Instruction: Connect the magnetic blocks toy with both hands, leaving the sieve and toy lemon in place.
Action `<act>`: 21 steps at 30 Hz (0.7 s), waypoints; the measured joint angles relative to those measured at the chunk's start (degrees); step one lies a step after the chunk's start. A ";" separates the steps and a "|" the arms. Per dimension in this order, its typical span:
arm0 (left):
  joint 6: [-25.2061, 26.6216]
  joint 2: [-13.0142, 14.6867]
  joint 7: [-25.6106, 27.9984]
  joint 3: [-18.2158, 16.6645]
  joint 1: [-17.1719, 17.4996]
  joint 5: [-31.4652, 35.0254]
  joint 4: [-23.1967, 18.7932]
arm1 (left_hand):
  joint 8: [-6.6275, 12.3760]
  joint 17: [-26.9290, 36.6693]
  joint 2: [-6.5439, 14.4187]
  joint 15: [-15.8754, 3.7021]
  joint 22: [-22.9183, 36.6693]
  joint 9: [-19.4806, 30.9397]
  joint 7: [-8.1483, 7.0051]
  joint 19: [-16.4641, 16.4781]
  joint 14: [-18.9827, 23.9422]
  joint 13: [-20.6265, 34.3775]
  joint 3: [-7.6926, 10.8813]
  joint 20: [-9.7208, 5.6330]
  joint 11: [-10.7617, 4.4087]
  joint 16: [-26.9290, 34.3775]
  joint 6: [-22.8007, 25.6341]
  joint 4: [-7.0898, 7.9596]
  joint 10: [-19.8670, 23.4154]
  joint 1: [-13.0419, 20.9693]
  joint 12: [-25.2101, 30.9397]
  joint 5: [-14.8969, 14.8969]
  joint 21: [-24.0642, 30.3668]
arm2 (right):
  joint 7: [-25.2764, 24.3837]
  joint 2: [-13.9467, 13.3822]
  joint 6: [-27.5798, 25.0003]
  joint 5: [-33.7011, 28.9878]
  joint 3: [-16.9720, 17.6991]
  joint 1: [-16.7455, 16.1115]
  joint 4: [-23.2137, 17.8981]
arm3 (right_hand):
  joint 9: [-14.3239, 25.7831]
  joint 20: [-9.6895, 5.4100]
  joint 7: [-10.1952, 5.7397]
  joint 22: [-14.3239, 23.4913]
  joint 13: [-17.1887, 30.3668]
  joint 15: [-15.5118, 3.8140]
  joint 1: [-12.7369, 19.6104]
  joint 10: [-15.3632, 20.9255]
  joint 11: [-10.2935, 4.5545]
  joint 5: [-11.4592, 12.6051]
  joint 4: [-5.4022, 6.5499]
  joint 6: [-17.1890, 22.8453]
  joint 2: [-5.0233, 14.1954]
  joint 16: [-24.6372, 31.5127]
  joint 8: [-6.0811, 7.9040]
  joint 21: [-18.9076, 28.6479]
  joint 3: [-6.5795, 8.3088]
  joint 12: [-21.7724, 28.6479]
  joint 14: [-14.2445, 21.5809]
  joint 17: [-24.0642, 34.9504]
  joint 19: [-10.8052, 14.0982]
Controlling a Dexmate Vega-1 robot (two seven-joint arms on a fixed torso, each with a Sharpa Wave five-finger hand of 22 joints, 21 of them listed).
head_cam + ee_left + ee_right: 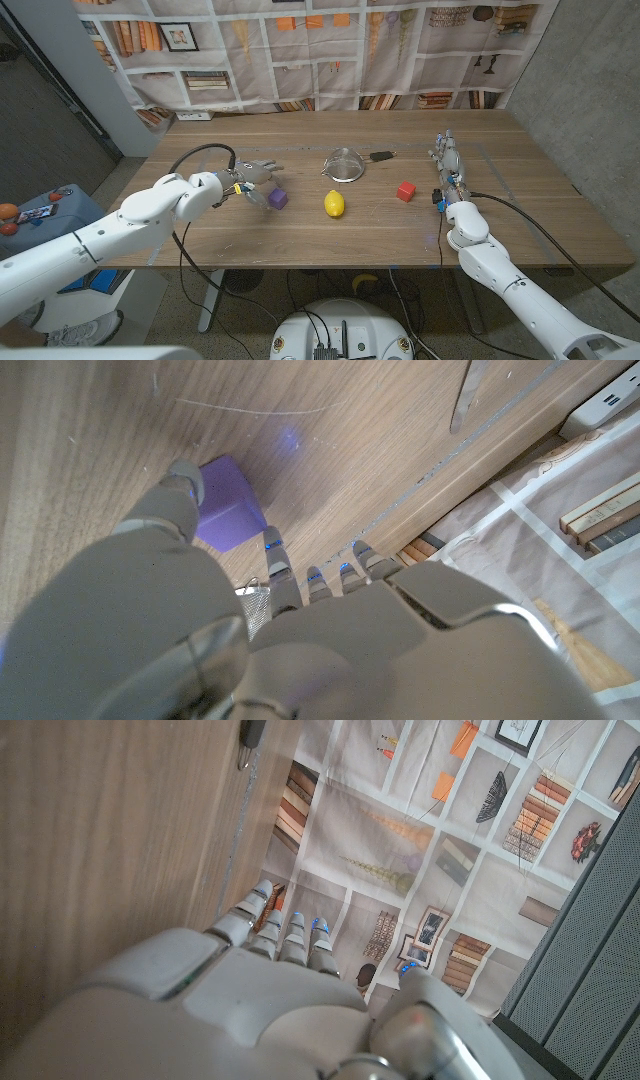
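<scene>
A purple block (278,198) lies on the wooden table (300,240) left of centre. My left hand (250,180) is right beside it, fingers spread and reaching over it. In the left wrist view my left hand (300,640) has its thumb tip against the side of the purple block (228,510), and the other fingers stay clear of it. A red block (405,191) lies right of centre. My right hand (447,165) stands on its edge to the right of the red block, fingers straight and holding nothing. In the right wrist view my right hand (270,1000) points towards the printed backdrop.
A yellow toy lemon (334,204) lies between the two blocks. A metal sieve (345,163) with a dark handle sits just behind it. The table's far edge meets a backdrop printed with bookshelves (320,50). A grey wall (590,90) stands to the right.
</scene>
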 measured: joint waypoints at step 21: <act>-0.25 -1.69 3.54 1.16 -0.22 0.48 2.36 | 0.63 0.01 0.44 -1.28 0.00 0.00 -1.00 2.63 2.76 0.01 -0.22 -0.17 -1.03 0.00 3.07 0.09 2.87 1.49 0.00 0.00 0.00 | 0.37 0.45 1.09 0.21 0.06 -0.07 0.67 | 0.00 -0.20 0.00 -0.12 0.00 0.00 -0.56 0.11 -0.11 0.23 -0.09 0.00 0.33 0.00 0.00 0.00 0.40 0.23 0.00 -0.21 0.20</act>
